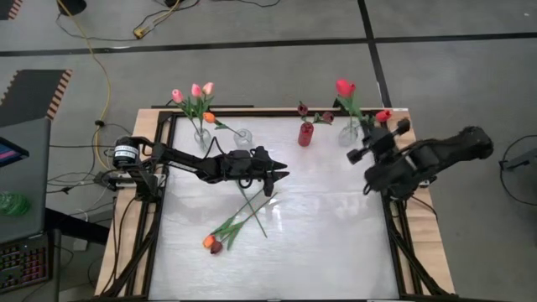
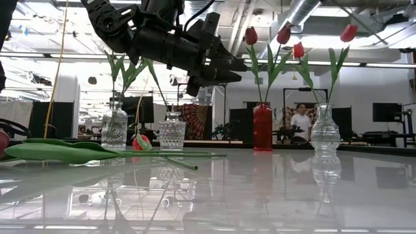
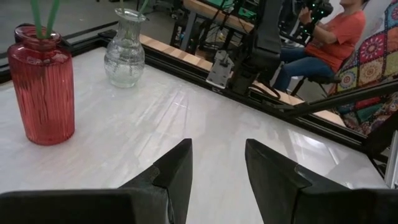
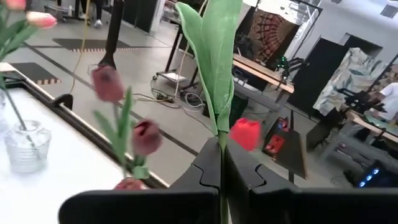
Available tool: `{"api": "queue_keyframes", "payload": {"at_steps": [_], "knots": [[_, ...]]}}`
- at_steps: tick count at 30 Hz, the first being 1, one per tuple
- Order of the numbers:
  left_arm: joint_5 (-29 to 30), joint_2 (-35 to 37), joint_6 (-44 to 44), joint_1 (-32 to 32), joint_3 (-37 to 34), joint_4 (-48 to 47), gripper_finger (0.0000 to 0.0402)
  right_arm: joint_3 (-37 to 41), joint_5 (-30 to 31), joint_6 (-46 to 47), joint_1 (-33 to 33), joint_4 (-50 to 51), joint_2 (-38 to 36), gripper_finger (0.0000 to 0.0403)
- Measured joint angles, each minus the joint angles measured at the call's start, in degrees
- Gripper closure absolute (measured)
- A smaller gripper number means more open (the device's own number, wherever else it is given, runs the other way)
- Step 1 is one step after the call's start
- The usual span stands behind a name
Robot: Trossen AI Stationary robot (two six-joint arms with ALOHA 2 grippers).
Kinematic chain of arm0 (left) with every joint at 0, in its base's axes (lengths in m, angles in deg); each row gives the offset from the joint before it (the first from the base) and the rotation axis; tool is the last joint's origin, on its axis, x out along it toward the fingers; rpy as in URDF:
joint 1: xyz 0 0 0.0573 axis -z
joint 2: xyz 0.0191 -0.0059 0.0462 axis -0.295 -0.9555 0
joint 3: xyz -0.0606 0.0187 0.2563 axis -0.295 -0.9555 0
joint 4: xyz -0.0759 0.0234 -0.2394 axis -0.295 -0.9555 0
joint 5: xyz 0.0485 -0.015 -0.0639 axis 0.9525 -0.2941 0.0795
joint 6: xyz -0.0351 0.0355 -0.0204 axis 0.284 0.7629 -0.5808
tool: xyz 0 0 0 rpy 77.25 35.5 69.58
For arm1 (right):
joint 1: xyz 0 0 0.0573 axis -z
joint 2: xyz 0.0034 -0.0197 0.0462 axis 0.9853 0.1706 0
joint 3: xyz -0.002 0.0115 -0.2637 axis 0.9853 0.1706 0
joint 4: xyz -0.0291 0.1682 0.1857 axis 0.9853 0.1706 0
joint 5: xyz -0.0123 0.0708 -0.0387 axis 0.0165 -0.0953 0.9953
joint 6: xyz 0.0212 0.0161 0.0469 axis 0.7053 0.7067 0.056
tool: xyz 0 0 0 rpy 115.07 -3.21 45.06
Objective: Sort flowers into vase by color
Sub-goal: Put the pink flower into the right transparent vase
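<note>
- High view: the left arm is reaching across the white surface (image 1: 336, 252), its left gripper (image 1: 279, 178) hovering above tulips (image 1: 235, 225) lying flat; the right arm is bending in from the right edge, its right gripper (image 1: 375, 138) beside the clear vase (image 1: 351, 132).
- Low view: the left gripper (image 2: 231, 67) is hanging above the surface, near the small jar (image 2: 172, 131).
- Left wrist view: jaws are standing spread, holding nothing, facing the open white surface.
- Right wrist view: jaws are pinching a green tulip stem (image 4: 219, 93), pressed together around it.
</note>
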Motion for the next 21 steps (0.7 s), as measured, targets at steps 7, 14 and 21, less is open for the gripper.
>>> {"api": "queue_keyframes", "payload": {"at_steps": [7, 14, 21], "knots": [[0.5, 0.0, -0.1, 0.0, 0.0, 0.0, 0.0267, -0.5, -10.2, -9.9, 3.5, -7.0, -6.5, 0.0374], [0.5, 0.0, -0.2, 0.0, 0.0, 0.0, 0.0267, 4.8, -42.3, -41.9, 11.6, -40.6, -9.2, 0.0374], [0.0, 0.0, -0.8, 0.0, 0.0, 0.0, 0.0267, 5.3, -57.4, -48.8, 21.2, -49.4, -10.5, 0.0371]]}}
